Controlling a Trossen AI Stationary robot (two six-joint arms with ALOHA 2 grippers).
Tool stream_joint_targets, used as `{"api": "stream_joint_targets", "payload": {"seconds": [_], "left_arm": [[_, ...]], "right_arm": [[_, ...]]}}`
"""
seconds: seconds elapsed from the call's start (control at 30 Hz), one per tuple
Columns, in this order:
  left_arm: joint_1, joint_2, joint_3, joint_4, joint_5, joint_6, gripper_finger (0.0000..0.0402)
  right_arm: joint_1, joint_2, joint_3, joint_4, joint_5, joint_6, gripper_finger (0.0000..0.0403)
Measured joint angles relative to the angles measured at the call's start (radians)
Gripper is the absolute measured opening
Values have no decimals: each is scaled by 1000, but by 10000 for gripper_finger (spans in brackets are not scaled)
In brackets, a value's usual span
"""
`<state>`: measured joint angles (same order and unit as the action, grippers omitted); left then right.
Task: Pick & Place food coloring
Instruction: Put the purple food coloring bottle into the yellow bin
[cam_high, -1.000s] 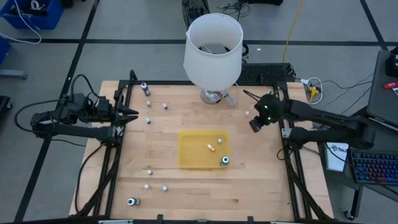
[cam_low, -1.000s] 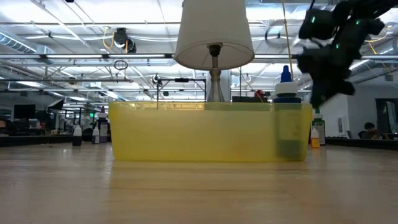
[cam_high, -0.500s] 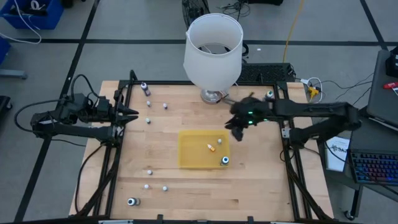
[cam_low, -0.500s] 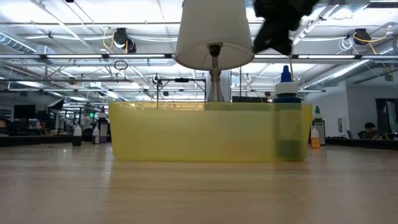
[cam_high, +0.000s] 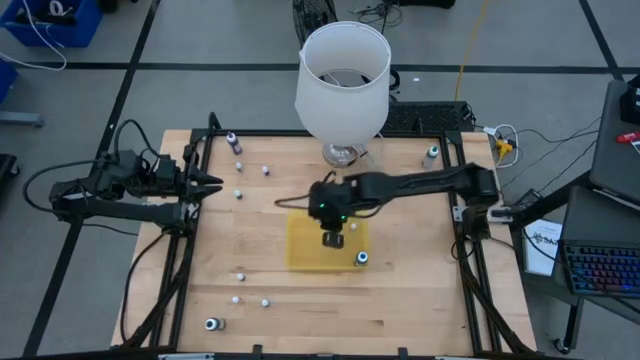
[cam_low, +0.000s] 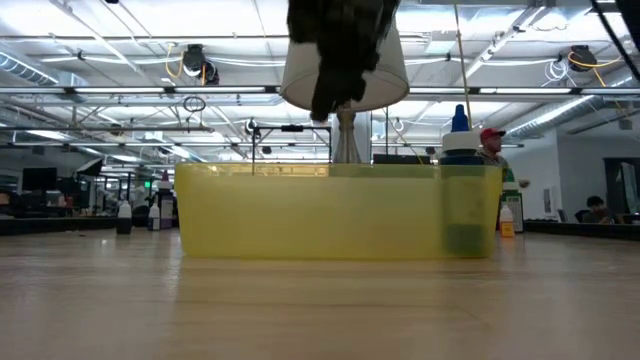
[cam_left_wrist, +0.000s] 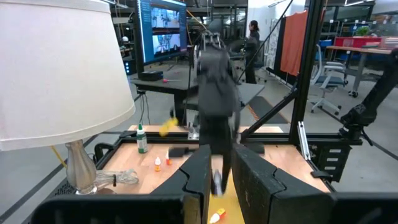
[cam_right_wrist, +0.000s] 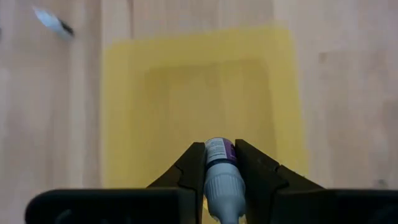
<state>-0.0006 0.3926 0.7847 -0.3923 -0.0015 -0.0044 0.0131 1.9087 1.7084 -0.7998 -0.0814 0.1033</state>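
Now we are holding a food coloring bottle over the yellow tray.

Going from large to small: we are working on the wooden table (cam_high: 400, 290), where the white lamp (cam_high: 342, 78) is standing at the far edge, behind the yellow tray (cam_high: 305, 245). Our right gripper (cam_high: 331, 238) is reaching across and hanging above the tray, its fingers pinching a small purple-labelled bottle (cam_right_wrist: 219, 165), nozzle pointing back to the wrist, probably so it can drop inside the tray walls. Our left gripper (cam_high: 212, 183) is waiting at the left edge, fingers slightly open, holding nothing. Three bottles are already in the tray: an orange-capped one (cam_high: 339, 237) lying down, a small white-topped one and a dark one (cam_high: 361, 258) standing in the corner. Other tiny bottles (cam_high: 238, 194) are still lying scattered on the wood.
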Motion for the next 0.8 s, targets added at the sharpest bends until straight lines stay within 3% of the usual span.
{"api": "stream_joint_targets", "payload": {"seconds": [0.27,0.43,0.8], "left_arm": [[0,0,0,0,0,0,67],[0,0,0,0,0,0,67],[0,0,0,0,0,0,67]], "right_arm": [[2,154,0,-13,7,-59,58],[1,226,0,-21,64,-91,58],[0,254,-14,-24,80,-101,58]]}}
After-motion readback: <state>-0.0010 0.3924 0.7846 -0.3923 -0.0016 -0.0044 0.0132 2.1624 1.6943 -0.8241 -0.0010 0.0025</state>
